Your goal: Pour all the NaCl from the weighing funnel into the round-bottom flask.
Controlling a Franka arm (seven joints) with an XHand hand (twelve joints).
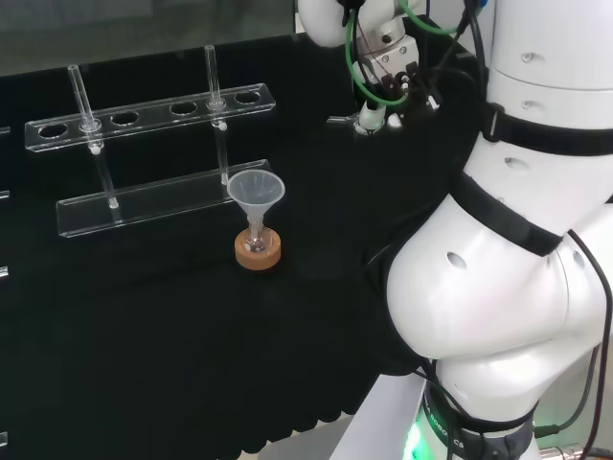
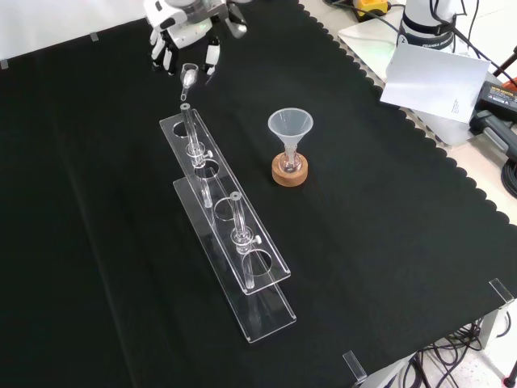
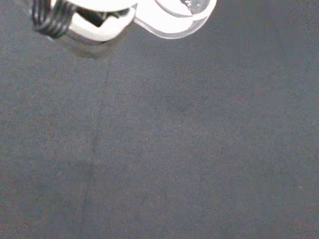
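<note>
Hand (image 2: 184, 36) pinches the weighing funnel (image 2: 188, 78), well apart from the flask (image 2: 289, 164). You're mid-carry. Next, bring its spout over the flask's funnel (image 2: 290, 125).

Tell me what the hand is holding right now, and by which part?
The hand holds the small clear weighing funnel near its wide cup end, stem pointing sideways.

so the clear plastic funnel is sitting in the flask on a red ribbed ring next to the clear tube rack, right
Not quite. The stand under the small round-bottom glass flask is a brown cork ring, not a red ribbed one, as the front view shows. The rest holds: the clear plastic funnel sits in the flask's neck, beside the clear acrylic tube rack.
</note>
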